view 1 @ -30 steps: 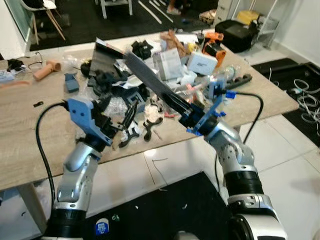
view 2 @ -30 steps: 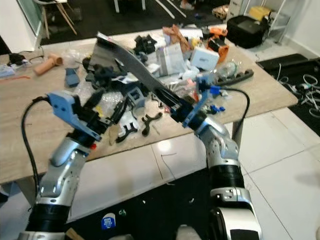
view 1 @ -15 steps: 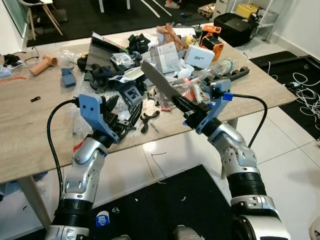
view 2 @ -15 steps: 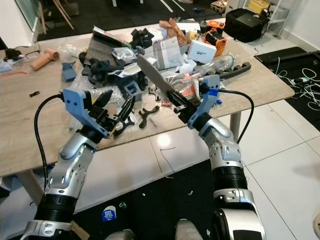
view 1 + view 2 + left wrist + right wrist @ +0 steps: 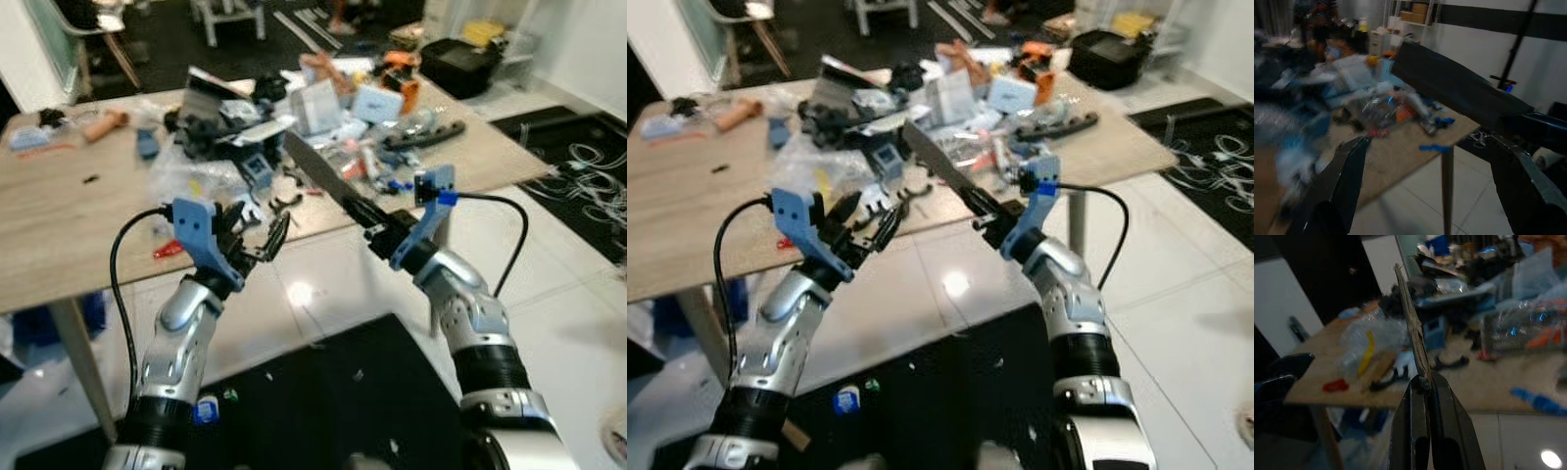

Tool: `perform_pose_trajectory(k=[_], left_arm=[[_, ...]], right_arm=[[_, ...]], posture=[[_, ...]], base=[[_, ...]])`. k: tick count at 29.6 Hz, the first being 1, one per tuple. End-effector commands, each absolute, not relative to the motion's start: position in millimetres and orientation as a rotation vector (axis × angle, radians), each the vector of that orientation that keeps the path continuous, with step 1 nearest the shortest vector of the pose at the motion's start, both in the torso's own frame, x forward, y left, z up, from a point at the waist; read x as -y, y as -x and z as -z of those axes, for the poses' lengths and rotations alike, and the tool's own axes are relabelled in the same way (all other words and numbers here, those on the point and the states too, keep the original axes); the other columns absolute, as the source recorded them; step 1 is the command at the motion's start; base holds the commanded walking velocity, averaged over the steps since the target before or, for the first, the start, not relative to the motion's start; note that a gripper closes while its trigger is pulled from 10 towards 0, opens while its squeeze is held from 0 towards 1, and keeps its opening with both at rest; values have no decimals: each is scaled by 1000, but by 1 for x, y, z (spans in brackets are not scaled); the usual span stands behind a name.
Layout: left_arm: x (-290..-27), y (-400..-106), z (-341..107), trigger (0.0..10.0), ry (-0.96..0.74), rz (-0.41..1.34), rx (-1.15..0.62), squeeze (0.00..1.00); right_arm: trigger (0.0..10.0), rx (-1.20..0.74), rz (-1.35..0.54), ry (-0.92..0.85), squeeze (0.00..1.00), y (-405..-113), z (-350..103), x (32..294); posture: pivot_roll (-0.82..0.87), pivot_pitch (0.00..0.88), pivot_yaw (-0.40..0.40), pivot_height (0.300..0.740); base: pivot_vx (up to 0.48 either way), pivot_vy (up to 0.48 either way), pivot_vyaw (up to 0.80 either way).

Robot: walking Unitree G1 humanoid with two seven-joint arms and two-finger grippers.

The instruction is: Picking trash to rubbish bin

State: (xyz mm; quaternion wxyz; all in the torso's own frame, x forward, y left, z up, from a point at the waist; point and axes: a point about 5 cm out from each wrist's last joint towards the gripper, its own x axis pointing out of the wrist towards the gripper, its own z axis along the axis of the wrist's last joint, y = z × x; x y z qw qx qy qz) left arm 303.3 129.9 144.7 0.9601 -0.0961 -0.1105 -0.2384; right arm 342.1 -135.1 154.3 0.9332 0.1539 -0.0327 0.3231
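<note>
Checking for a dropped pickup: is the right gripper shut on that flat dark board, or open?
Shut on it. The right gripper has both fingers pressed against the flat dark board, whose thin edge rises from between them.

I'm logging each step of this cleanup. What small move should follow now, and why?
Probably turn away from the table to look for the bin. The right pincer is shut on the flat dark panel, held above the floor, while the left pincer is open and holds nothing.
</note>
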Motion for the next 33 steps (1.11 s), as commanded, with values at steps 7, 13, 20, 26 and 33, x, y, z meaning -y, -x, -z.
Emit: perform_pose_trajectory(k=[7,13,20,26,33], left_arm=[[-131,-303,-142,10000,185,479,219,0],[-131,-303,-142,10000,182,481,220,0],[-131,-303,-143,10000,181,486,227,0],[-131,-303,-143,10000,177,492,229,0],[-130,-303,-144,10000,167,500,229,0]], right_arm=[[10000,66,-682,-318,0,-342,-154,128],[10000,63,-680,-317,0,-342,-154,128],[10000,67,-680,-309,0,-343,-155,128],[10000,37,-683,-293,0,-343,-153,126],[10000,26,-684,-292,0,-344,-153,126]], posture=[[-29,0,-21,740],[-29,0,-21,740],[-30,0,-19,740],[-30,0,-19,740],[-30,0,-17,740]], base=[[-360,0,0],[-357,0,0],[-200,0,0],[0,0,-577],[0,0,-788]])
